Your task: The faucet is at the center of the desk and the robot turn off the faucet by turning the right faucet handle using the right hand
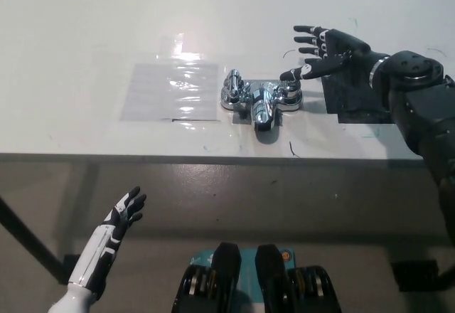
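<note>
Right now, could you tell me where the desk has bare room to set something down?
The desk is bare behind and left of the clear sheet. It is crowded around the faucet, where the right hand hovers beside the dark patch.

Desk (85, 35): white, fills the upper frame.
Floor (284, 199): grey-brown, across the lower frame.
Leg (25, 238): dark, slanting at lower left.
Light: glare on the desk, upper centre-left.
</note>
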